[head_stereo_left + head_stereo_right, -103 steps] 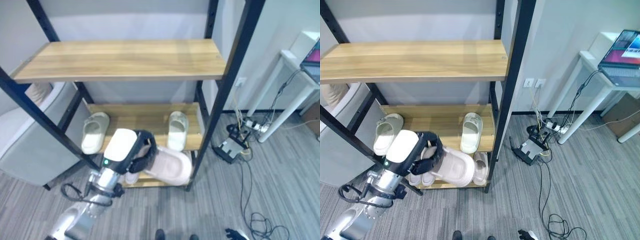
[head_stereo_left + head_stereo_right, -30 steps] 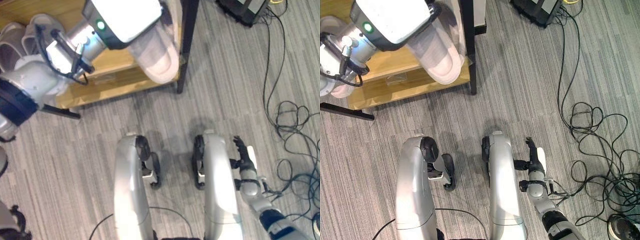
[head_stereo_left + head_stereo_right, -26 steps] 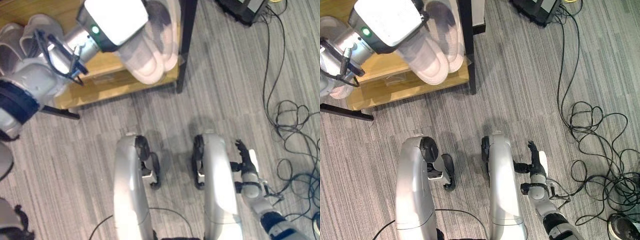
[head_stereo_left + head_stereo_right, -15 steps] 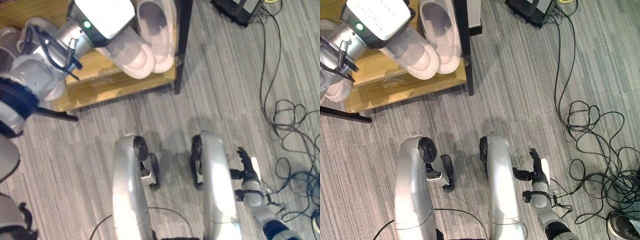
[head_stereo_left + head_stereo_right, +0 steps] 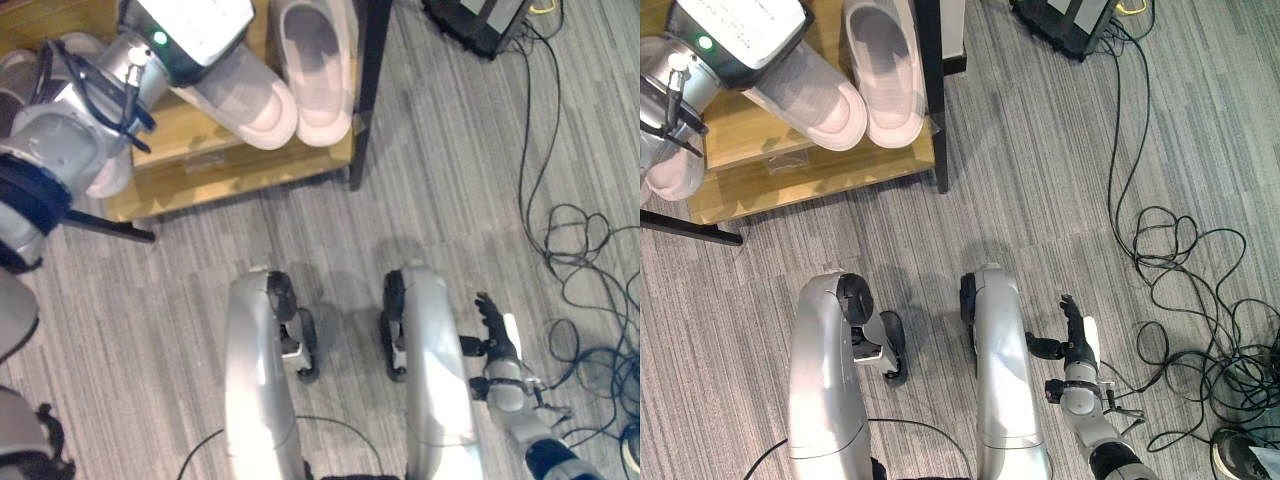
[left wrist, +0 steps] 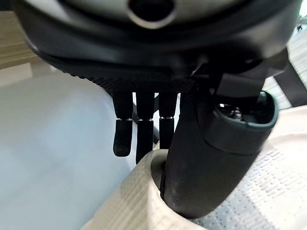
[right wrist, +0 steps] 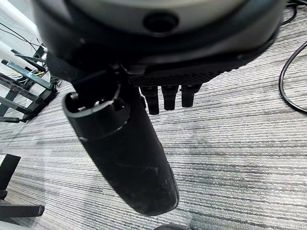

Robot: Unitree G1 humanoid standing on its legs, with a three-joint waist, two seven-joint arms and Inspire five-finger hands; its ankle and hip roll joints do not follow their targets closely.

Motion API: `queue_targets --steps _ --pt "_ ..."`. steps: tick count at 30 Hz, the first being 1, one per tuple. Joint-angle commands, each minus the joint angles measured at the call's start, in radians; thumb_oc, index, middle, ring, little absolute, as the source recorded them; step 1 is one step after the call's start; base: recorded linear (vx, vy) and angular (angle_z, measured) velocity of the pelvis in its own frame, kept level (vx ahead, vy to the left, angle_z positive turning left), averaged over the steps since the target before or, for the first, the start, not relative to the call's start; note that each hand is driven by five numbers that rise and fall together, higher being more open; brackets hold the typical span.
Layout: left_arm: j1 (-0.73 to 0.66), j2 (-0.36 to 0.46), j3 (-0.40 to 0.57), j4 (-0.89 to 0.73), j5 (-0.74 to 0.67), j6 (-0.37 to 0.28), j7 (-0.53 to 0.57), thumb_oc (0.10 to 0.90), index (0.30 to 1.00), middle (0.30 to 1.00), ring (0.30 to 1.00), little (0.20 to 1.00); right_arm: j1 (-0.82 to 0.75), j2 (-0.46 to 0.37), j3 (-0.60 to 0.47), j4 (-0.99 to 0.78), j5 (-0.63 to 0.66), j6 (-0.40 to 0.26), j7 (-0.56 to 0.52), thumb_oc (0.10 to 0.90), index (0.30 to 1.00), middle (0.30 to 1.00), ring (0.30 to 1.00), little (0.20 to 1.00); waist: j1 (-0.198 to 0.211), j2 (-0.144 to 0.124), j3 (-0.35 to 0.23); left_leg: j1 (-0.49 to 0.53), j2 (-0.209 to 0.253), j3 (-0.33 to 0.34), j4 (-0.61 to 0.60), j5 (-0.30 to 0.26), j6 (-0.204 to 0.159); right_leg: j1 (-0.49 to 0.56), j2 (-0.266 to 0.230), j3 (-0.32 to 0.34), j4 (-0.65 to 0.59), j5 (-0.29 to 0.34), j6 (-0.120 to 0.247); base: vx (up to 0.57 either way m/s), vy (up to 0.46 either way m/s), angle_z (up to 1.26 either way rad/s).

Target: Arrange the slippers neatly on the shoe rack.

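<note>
Left hand (image 6: 192, 158) is mostly hidden under its white wrist housing in the head views; its wrist view shows thumb and fingers clamped on the rim of a pale cream foam slipper (image 5: 245, 100). That slipper lies tilted across the wooden bottom shelf of the black-framed shoe rack (image 5: 230, 165), heel touching a second cream slipper (image 5: 312, 65) by the right post (image 5: 365, 90), whereas 0.5 s ago it overlapped it more. Right hand (image 5: 1077, 345) hangs relaxed, fingers straight, over grey striped carpet (image 5: 1040, 180), with loose black cables (image 5: 1180, 290) nearby.
</note>
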Motion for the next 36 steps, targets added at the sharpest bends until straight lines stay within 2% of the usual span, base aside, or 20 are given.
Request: queue_targets --steps 1,9,10,11,20,26,31,32,36 --pt "-0.190 0.076 0.019 0.064 -0.008 0.058 0.005 0.400 0.300 0.300 0.300 0.300 0.018 -0.043 -0.058 -0.074 0.024 -0.050 -0.014 0.800 0.900 0.900 0.900 0.900 0.000 0.002 -0.031 0.070 -0.085 -0.192 0.025 -0.137 0.021 0.054 -0.047 0.115 0.027 0.003 -0.042 0.00 0.000 0.00" --pt "-0.157 0.000 0.019 0.112 -0.006 0.043 -0.049 0.400 0.300 0.300 0.300 0.300 0.010 -0.036 -0.048 -0.077 0.028 -0.047 -0.006 0.800 0.900 0.900 0.900 0.900 -0.006 -0.024 -0.031 0.070 -0.083 -0.190 0.027 -0.143 0.020 0.051 -0.047 0.119 0.026 0.006 -0.042 0.00 0.000 0.00" --pt "-0.157 -0.012 0.019 0.114 -0.009 0.042 -0.054 0.522 0.484 0.484 0.484 0.484 0.010 -0.031 -0.048 -0.079 0.031 -0.045 -0.002 0.800 0.900 0.900 0.900 0.900 -0.006 -0.030 -0.031 0.070 -0.082 -0.188 0.026 -0.143 0.020 0.051 -0.046 0.119 0.026 0.006 -0.043 0.00 0.000 0.00" --pt "-0.159 -0.032 0.022 0.132 -0.030 0.045 -0.057 0.800 0.900 0.900 0.900 0.900 0.012 -0.019 -0.046 -0.083 0.027 -0.046 -0.001 0.800 0.900 0.900 0.900 0.900 -0.006 -0.046 -0.031 0.070 -0.083 -0.189 0.030 -0.145 0.019 0.050 -0.044 0.121 0.032 0.004 -0.043 0.00 0.000 0.00" --pt "-0.158 -0.093 0.091 0.157 -0.088 0.055 -0.024 0.800 0.900 0.900 0.900 0.900 0.006 -0.021 -0.033 -0.090 0.013 -0.040 -0.002 0.800 0.900 0.900 0.900 0.900 -0.012 -0.054 -0.031 0.070 -0.082 -0.183 0.027 -0.143 0.016 0.046 -0.046 0.124 0.039 -0.001 -0.049 0.00 0.000 0.00" --pt "-0.143 -0.078 0.136 0.162 -0.134 0.066 -0.002 0.800 0.900 0.900 0.900 0.900 0.019 -0.019 -0.037 -0.093 -0.001 -0.032 -0.004 0.800 0.900 0.900 0.900 0.900 -0.012 -0.050 -0.031 0.070 -0.087 -0.185 0.026 -0.138 0.014 0.046 -0.045 0.125 0.042 -0.004 -0.050 0.00 0.000 0.00" --pt "-0.126 -0.083 0.198 0.212 -0.196 0.083 0.017 0.800 0.900 0.900 0.900 0.900 0.021 -0.019 -0.032 -0.084 -0.008 -0.019 -0.009 0.800 0.900 0.900 0.900 0.900 -0.010 -0.046 -0.031 0.070 -0.089 -0.182 0.028 -0.135 0.011 0.045 -0.045 0.128 0.050 -0.008 -0.053 -0.01 -0.020 0.00" --pt "-0.120 -0.080 0.235 0.205 -0.246 0.079 0.028 0.800 0.900 0.900 0.900 0.900 0.016 -0.014 -0.028 -0.078 -0.013 -0.009 -0.012 0.800 0.900 0.900 0.900 0.900 -0.006 -0.043 -0.031 0.070 -0.090 -0.179 0.028 -0.133 0.011 0.045 -0.046 0.129 0.052 -0.009 -0.055 0.00 0.000 0.00" --pt "-0.114 -0.063 0.230 0.179 -0.249 0.067 0.021 0.800 0.900 0.900 0.900 0.900 0.018 -0.012 -0.021 -0.070 -0.026 -0.001 -0.014 0.800 0.900 0.900 0.900 0.900 -0.004 -0.039 -0.031 0.070 -0.093 -0.179 0.029 -0.133 0.009 0.045 -0.044 0.132 0.057 -0.009 -0.055 0.00 -0.008 0.01"
